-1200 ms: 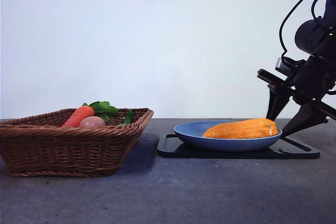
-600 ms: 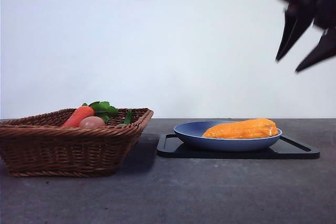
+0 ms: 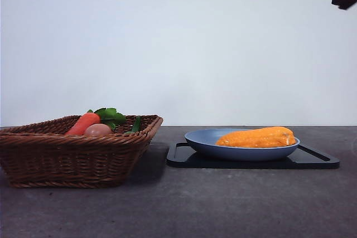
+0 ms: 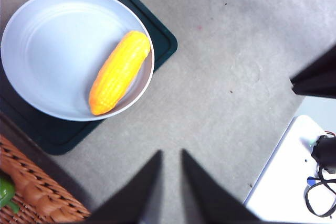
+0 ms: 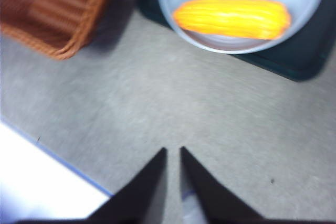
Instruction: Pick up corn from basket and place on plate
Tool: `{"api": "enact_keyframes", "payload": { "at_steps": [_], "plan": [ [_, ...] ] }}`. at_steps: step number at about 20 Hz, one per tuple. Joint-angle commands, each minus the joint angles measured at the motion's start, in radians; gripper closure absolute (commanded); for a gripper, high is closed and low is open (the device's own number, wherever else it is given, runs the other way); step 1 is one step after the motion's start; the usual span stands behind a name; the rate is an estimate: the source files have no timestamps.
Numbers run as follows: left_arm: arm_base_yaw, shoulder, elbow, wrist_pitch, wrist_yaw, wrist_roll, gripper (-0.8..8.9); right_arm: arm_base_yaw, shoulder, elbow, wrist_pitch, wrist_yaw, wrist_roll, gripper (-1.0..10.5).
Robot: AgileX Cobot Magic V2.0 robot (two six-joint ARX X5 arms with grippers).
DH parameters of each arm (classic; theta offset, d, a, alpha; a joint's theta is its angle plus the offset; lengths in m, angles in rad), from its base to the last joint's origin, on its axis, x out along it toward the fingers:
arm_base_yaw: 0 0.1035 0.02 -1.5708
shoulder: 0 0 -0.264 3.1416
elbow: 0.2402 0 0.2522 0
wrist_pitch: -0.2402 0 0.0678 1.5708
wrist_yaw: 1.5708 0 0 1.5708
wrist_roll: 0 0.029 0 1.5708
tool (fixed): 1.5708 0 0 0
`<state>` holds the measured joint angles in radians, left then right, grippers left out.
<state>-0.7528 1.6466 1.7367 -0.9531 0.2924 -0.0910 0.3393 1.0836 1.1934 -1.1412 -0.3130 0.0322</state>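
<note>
The corn (image 3: 257,137) is set on the plate (image 3: 201,140) — placing judged done; both pincers, nearly closed and empty, are held high above — no further move is called for.

Right tool (image 5: 172,153) risen — (jaws closed).

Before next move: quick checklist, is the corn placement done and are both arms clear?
1. Corn lies in the plate: ok.
2. Corn free of any gripper: ok.
3. Plate sits on the black tray: ok.
4. Left gripper high above the table, holding nothing: ok.
5. Right gripper raised, holding nothing: ok.
6. Basket holds only the carrot and a round item: no; something green is in it too.
</note>
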Motion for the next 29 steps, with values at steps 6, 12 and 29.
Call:
{"api": "enact_keyframes", "payload": {
  "at_steps": [6,12,29],
  "plan": [
    [-0.006,0.008,0.030,0.008,0.003,0.020,8.06,0.031,0.006,0.017,0.081,0.000,-0.014,9.4],
    [-0.006,0.008,0.030,0.008,0.003,0.020,8.06,0.016,0.006,0.017,0.172,0.000,-0.014,9.4],
    [0.497,-0.542,-0.222,0.308,-0.311,0.281,8.06,0.016,0.006,0.017,0.431,0.000,-0.014,9.4]
  ]
}}
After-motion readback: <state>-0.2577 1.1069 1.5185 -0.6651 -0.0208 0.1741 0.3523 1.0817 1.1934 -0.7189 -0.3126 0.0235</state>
